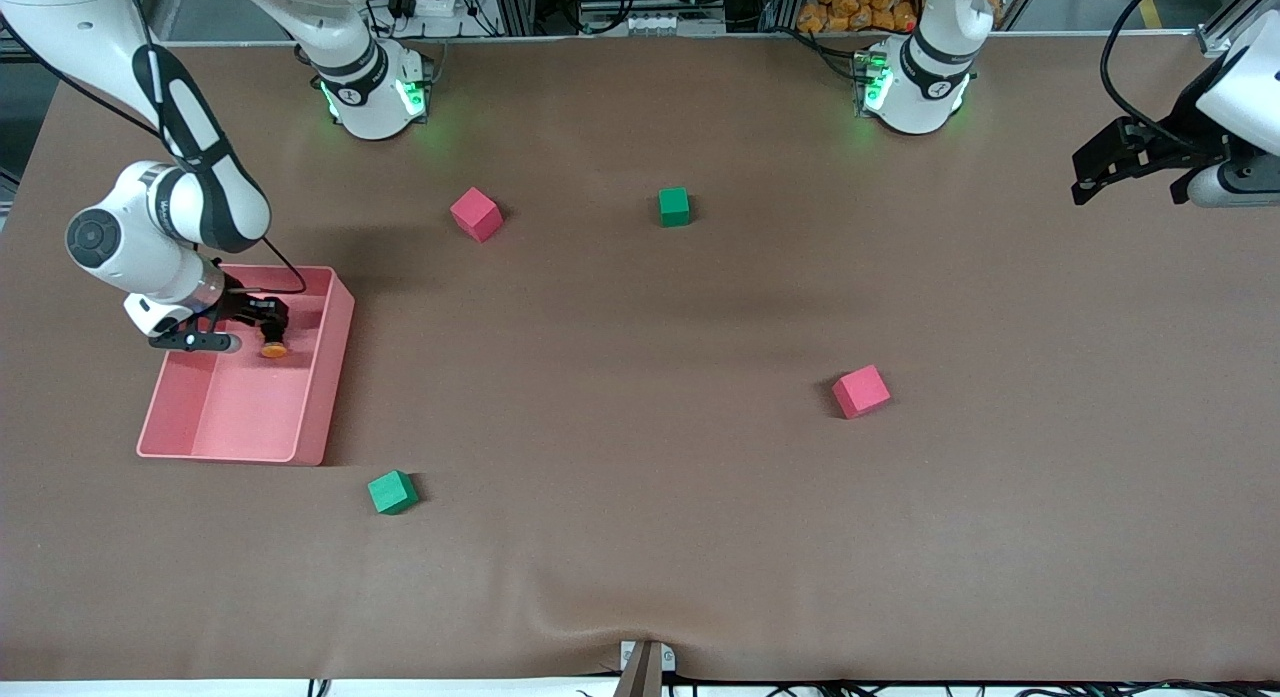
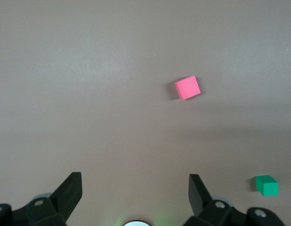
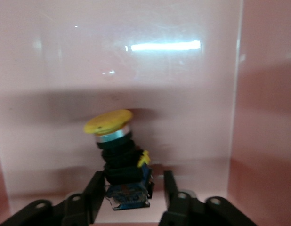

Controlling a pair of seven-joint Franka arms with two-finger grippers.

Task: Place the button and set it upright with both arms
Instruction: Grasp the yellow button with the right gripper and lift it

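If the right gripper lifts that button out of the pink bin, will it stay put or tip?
Likely stiff: the button looks like hard plastic. Its wide cap tops a narrower body, so it may tip when set down. The right gripper flanks only its base; it could pivot.

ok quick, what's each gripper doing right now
Left gripper: open, empty, over bare table.
Right gripper: in the pink bin, fingers around the button; a firm grip cannot be told.
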